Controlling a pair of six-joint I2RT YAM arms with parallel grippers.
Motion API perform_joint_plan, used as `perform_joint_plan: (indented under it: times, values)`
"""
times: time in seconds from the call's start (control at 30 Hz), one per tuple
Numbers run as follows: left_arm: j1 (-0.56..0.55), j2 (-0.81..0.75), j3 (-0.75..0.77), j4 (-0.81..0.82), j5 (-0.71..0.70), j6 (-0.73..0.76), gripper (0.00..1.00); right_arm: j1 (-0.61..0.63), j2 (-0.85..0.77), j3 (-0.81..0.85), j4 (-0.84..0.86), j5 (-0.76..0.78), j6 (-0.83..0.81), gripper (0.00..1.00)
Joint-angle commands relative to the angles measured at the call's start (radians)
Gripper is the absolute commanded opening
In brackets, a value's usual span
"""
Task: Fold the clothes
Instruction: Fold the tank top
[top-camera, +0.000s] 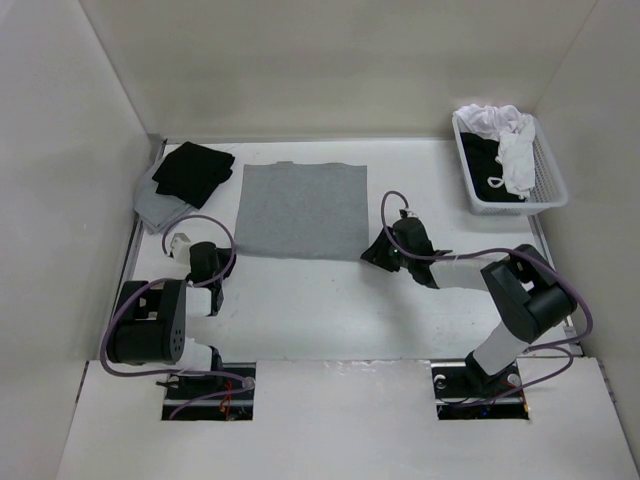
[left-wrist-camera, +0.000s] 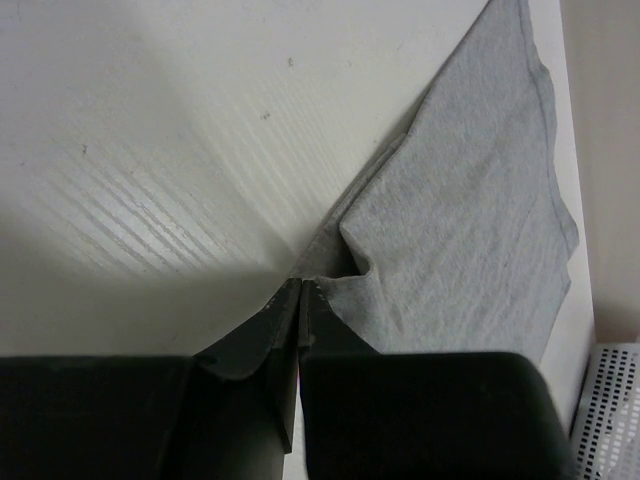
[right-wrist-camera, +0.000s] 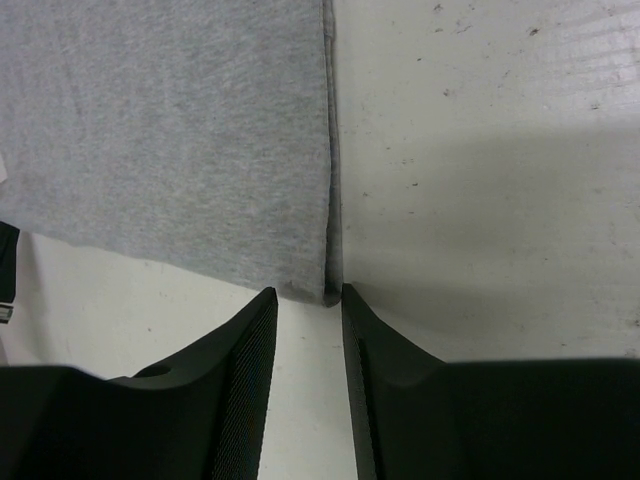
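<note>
The clothes (top-camera: 300, 210), a heather-grey knit top, lie flat as a folded rectangle in the middle of the white table. My left gripper (top-camera: 230, 257) is at their near left corner. In the left wrist view its jaws (left-wrist-camera: 302, 284) are pressed together on that corner, and the grey cloth (left-wrist-camera: 460, 220) puckers up at the tips. My right gripper (top-camera: 370, 255) is at the near right corner. In the right wrist view it is open (right-wrist-camera: 308, 292), and the corner of the cloth (right-wrist-camera: 170, 130) lies just between the two fingertips, low on the table.
A white basket (top-camera: 548, 190) with white and black garments stands at the back right; its mesh shows in the left wrist view (left-wrist-camera: 610, 420). A black garment (top-camera: 195, 170) lies on a pale grey one (top-camera: 155, 208) at the back left. Walls close in the sides and back.
</note>
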Motion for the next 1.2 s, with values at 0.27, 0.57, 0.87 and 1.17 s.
perform_joint_plan:
  times: [0.27,0.57,0.87,1.17]
  values:
    - [0.010,-0.099,-0.042,-0.003,-0.009,0.029,0.00,0.015,0.045,0.023,-0.005,-0.011,0.016,0.18]
    - [0.006,-0.341,-0.056,-0.134,0.028,0.038,0.00,0.050,-0.095,-0.027,0.024,0.064,-0.011,0.00]
    - [-0.037,-1.077,0.172,-0.781,0.013,0.131,0.00,0.254,-0.741,0.029,-0.492,0.304,-0.125,0.00]
    - [-0.096,-1.184,0.557,-1.024,0.005,0.187,0.00,0.584,-0.979,0.434,-0.919,0.648,-0.165,0.00]
